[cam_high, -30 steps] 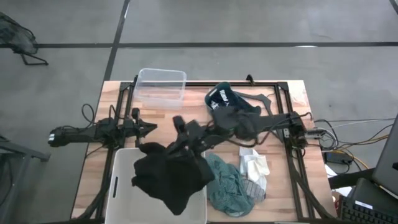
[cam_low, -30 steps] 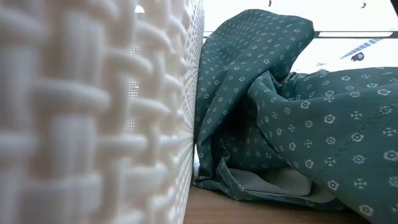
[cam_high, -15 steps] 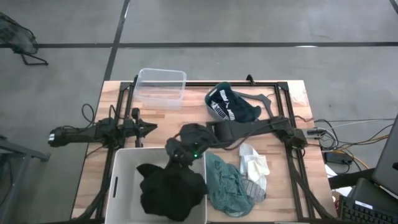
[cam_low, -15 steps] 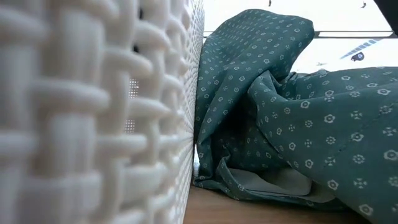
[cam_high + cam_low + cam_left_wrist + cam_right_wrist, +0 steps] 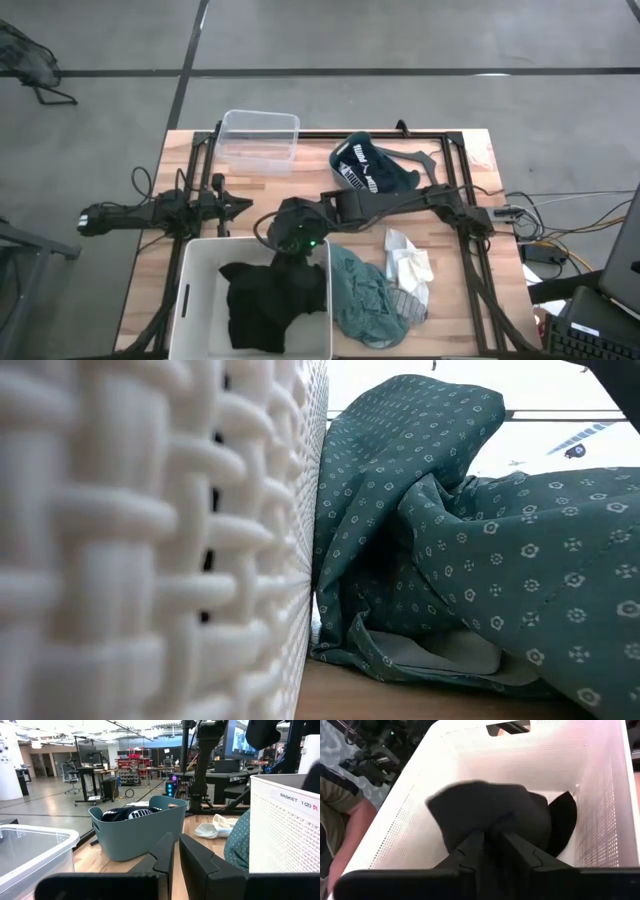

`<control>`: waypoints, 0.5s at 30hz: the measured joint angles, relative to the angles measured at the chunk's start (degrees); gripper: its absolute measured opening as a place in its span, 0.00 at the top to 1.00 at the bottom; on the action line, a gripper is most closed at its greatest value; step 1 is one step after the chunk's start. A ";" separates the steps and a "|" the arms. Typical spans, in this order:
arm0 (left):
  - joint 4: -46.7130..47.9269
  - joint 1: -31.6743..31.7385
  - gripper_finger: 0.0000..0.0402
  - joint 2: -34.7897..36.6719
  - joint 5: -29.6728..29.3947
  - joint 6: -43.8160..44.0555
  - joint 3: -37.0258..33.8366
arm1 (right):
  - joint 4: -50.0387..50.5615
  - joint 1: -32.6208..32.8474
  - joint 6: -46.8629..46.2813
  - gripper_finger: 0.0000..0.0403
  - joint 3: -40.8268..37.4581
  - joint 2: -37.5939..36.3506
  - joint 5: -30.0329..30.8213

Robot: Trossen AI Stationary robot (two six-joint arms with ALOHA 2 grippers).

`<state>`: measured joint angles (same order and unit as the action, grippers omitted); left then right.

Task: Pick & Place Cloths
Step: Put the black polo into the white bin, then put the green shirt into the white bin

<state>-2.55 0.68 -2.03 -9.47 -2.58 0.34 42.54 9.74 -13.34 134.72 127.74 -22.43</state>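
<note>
Shows a black cloth (image 5: 265, 305) lying inside the white tub (image 5: 190, 290) at the near left of the worktop (image 5: 150, 300). Matte, soft, crumpled into a low mound, with one lobe spread toward the tub's right wall. Rises to a peak directly under the right end effector (image 5: 293, 245), poised over the tub's far rim. From the right wrist view, fills the narrow gap at that end effector (image 5: 491, 837) with black cloth (image 5: 485, 805). Cannot tell whether gripped or already let go.

Just right of the tub and pressed against its woven wall (image 5: 150, 540): a teal cloth (image 5: 360, 300), rumpled into tall folds and printed with small pale motifs (image 5: 480, 560). Beside it a white cloth (image 5: 410, 265), loosely bunched, and a grey cloth (image 5: 410, 303) touching both.

At the far side, in a teal basket (image 5: 338, 158) – a dark cloth with white stripes (image 5: 360, 170), heaped to the rim. Left of the basket, a clear box (image 5: 260, 140).

Left end effector (image 5: 240, 207) closed and empty, parked level above the worktop beyond the tub's far left corner, pointing toward the basket (image 5: 140, 835).

Beyond the tub in the right wrist view – a person's arm (image 5: 345, 820).
</note>
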 joint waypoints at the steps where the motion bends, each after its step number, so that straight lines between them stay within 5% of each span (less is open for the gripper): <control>1: 0.00 -0.01 0.91 -0.02 0.00 -0.01 0.00 | -0.49 0.07 0.23 0.82 -0.03 0.00 0.10; 15: 0.00 0.01 0.91 -0.02 0.00 0.00 0.00 | -1.11 2.63 2.00 0.55 -0.16 -2.89 -6.20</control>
<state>-2.55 0.69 -2.04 -9.47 -2.59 0.34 41.43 12.37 -11.34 134.56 124.85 -28.62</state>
